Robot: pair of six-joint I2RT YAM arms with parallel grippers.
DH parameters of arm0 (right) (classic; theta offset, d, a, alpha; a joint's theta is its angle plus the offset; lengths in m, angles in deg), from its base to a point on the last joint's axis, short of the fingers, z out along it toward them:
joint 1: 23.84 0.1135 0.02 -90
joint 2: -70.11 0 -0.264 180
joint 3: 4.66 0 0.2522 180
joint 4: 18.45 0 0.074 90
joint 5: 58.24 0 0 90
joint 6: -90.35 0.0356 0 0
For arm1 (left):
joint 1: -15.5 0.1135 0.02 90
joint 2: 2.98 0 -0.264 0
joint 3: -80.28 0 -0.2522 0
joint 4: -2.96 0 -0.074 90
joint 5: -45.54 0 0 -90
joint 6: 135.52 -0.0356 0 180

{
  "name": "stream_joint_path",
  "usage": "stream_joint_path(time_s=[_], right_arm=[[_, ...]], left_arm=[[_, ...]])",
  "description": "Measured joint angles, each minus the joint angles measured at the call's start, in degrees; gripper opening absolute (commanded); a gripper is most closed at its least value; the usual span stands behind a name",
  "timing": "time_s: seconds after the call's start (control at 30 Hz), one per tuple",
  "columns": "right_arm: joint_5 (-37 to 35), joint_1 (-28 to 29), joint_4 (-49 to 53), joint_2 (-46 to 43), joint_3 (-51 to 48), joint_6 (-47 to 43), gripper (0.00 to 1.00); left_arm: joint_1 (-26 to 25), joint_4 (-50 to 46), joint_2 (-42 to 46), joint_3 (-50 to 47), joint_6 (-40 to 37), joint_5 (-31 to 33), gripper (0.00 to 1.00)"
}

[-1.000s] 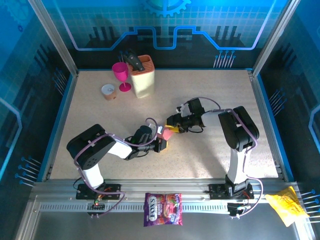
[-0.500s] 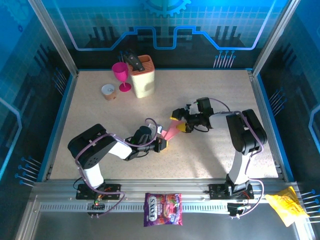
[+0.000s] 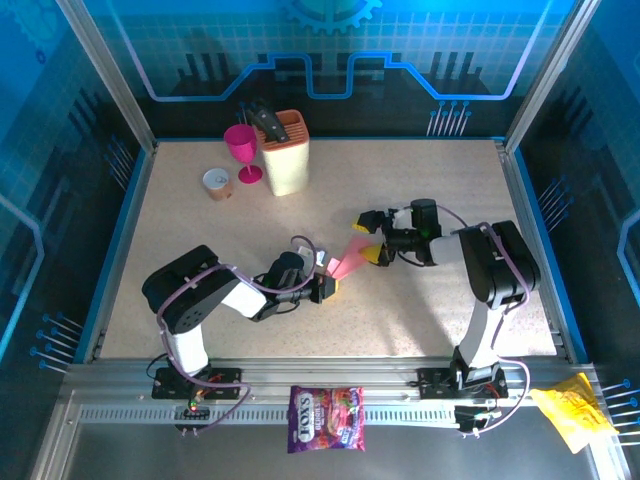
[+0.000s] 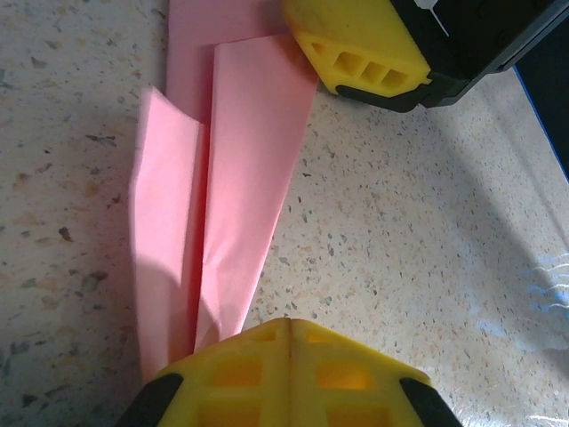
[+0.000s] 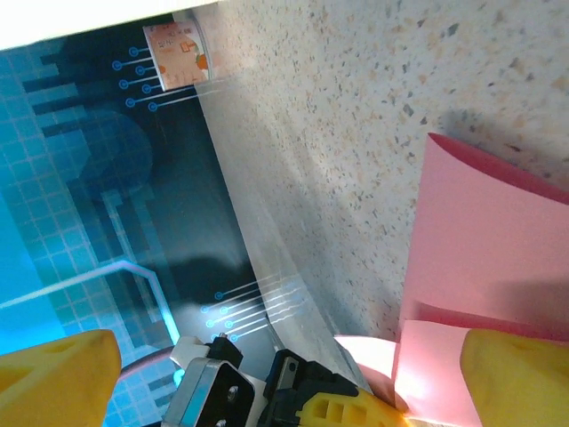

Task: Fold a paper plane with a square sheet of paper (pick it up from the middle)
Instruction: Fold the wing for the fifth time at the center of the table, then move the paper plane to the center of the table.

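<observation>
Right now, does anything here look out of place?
Yes: a purple candy bag and a crinkled yellow wrapper lie off the table, on the metal frame at its near edge.

The right gripper has drawn back from the table's middle toward its right edge, and its arm has swung the same way. The plane, bunched between the grippers before, now lies out as a longer pink strip.
</observation>
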Motion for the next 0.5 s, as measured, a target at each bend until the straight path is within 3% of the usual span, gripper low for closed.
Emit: stream_joint_path(time_s=[0.5], right_arm=[[-6.5,-7.4,10.8,-3.3,2.1,-2.3,0.98]], left_arm=[[0.0,2.2,-0.3,-1.0,0.3,-0.3,0.0]])
